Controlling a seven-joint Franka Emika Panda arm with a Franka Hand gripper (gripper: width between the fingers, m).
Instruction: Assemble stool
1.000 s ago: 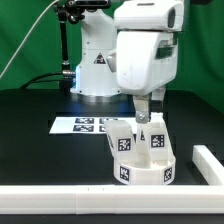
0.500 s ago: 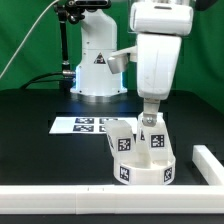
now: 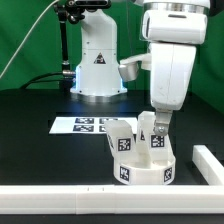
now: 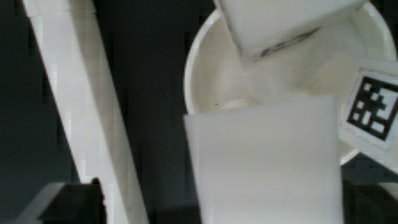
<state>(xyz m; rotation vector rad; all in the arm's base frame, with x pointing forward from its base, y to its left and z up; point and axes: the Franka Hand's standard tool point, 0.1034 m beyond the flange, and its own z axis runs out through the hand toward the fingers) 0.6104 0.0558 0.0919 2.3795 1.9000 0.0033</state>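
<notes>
The stool's round white seat (image 3: 143, 174) lies near the front of the black table. Three short tagged legs stand upright in it, among them one (image 3: 123, 139) toward the exterior view's left and one (image 3: 156, 141) toward its right. My gripper (image 3: 158, 126) hangs straight over the right-hand leg, open, its fingers reaching down to the leg's top. In the wrist view that leg (image 4: 267, 165) fills the space between my dark fingertips (image 4: 71, 203), with a gap on the left side only. The seat (image 4: 240, 75) shows behind it, and a tag (image 4: 374, 105) sits at the edge.
The marker board (image 3: 82, 125) lies flat behind the seat. A long white bar (image 3: 60, 196) runs along the table's front edge, with a second piece (image 3: 207, 162) at the exterior view's right; the bar (image 4: 80, 110) also crosses the wrist view. The robot's base (image 3: 95, 65) stands at the back.
The arm has shifted toward the exterior view's right, further over the right-hand leg. The jaws stay wide.
</notes>
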